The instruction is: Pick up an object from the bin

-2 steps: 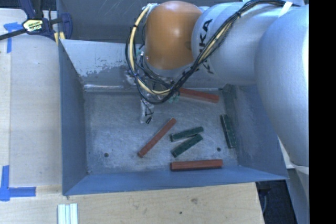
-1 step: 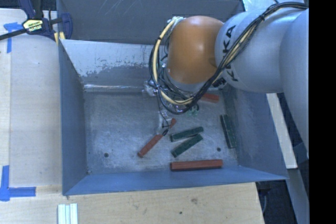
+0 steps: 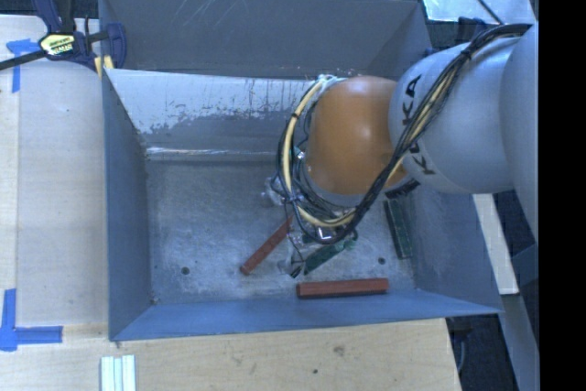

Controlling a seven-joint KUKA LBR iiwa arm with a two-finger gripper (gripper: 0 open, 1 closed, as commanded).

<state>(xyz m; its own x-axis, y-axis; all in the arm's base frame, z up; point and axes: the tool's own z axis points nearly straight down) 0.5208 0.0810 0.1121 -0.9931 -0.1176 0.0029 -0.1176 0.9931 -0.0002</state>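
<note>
My gripper (image 3: 303,259) is low over the bin's floor, right of the middle, mostly hidden under the arm's orange cover. A thin reddish-brown stick (image 3: 265,251) lies slanted on the floor just to its left, its upper end touching or passing under the gripper. A small dark green piece (image 3: 328,255) shows at the gripper's lower right; I cannot tell whether it is held. A flat reddish-brown bar (image 3: 341,288) lies along the front wall, just below the gripper.
A dark, narrow rectangular thing (image 3: 397,226) lies against the bin's right wall, partly under the arm. The arm and its cables cover the back part of the right half of the bin's floor. Bare floor stretches to the left of the stick.
</note>
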